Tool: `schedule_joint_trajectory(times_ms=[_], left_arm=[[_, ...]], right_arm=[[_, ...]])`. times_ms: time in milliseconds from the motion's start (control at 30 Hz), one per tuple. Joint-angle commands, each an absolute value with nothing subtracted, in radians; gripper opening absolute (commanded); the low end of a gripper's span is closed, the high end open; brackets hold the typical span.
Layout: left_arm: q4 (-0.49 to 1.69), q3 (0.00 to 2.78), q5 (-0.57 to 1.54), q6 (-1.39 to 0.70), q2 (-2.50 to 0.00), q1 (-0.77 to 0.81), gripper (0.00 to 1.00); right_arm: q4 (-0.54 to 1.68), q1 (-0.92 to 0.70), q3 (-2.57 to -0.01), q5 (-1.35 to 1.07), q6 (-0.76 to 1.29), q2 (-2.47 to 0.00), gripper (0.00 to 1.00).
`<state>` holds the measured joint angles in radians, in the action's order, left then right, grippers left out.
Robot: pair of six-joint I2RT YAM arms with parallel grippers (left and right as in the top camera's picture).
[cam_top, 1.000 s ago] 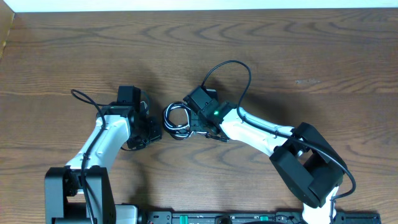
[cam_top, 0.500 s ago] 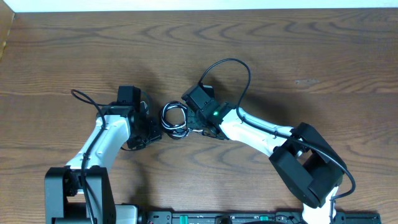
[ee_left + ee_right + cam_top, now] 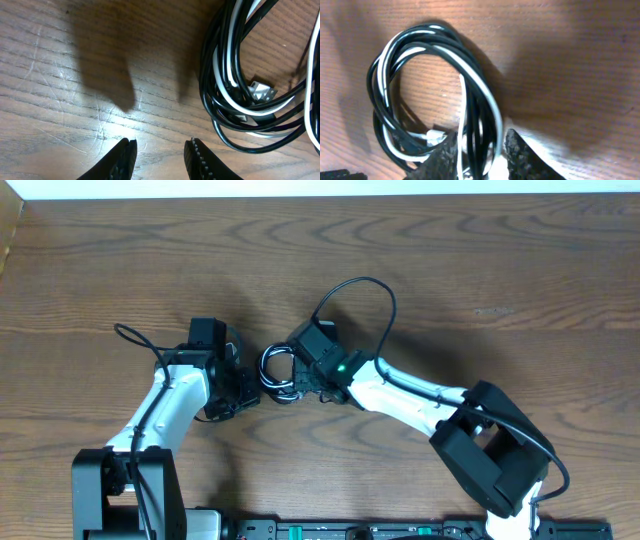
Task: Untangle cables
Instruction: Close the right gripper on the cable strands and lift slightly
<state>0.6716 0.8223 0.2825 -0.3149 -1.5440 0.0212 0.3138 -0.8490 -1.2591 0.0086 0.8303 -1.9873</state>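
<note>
The table (image 3: 500, 260) is viewed straight down from high above, while the cables (image 3: 281, 372), shared by all three views, are viewed from very near by both downward-pointed wrist cameras.

overhead: bright, even | wrist views: glare on table (image 3: 112, 125), dark shadows, soft

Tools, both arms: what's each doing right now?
Left tool: open, holding nothing.
Right tool: closing on the cables.
</note>
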Motion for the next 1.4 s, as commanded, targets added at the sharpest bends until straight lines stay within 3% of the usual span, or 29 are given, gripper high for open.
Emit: schedule_joint_trajectory(times_ms=[0, 433, 533, 767, 1000, 1133, 1167, 1267, 1367], left_arm=[[0.672, 0.81, 0.276, -0.319, -1.55, 0.016, 0.37], [0.672, 0.81, 0.276, -0.32, -1.55, 0.016, 0.37], [0.671, 0.81, 0.276, -0.319, -1.55, 0.016, 0.37], [0.671, 0.81, 0.276, -0.32, -1.55, 0.016, 0.37], [0.671, 0.81, 0.276, -0.32, -1.55, 0.016, 0.37], [0.671, 0.81, 0.276, -0.32, -1.55, 0.016, 0.37], [0.671, 0.81, 0.276, -0.32, -1.55, 0.016, 0.37], [0.671, 0.81, 0.276, -0.32, -1.55, 0.016, 0.37], [0.671, 0.81, 0.276, -0.32, -1.55, 0.016, 0.37]], right_arm=[[0.318, -0.859, -1.253, 0.024, 0.833, -1.994, 0.26], [0.334, -0.859, -1.253, 0.023, 0.833, -1.994, 0.14], [0.34, -0.859, -1.253, 0.013, 0.795, -1.994, 0.01], [0.347, -0.787, -1.273, -0.162, 0.643, -1.994, 0.01], [0.556, -0.673, -1.387, -0.358, 0.487, -1.994, 0.01], [0.567, -0.653, -1.407, -0.44, 0.433, -1.994, 0.02], [0.567, -0.653, -1.407, -0.434, 0.433, -1.994, 0.07], [0.58, -0.657, -1.406, -0.416, 0.432, -1.994, 0.38], [0.591, -0.671, -1.406, -0.393, 0.433, -1.997, 0.56]])
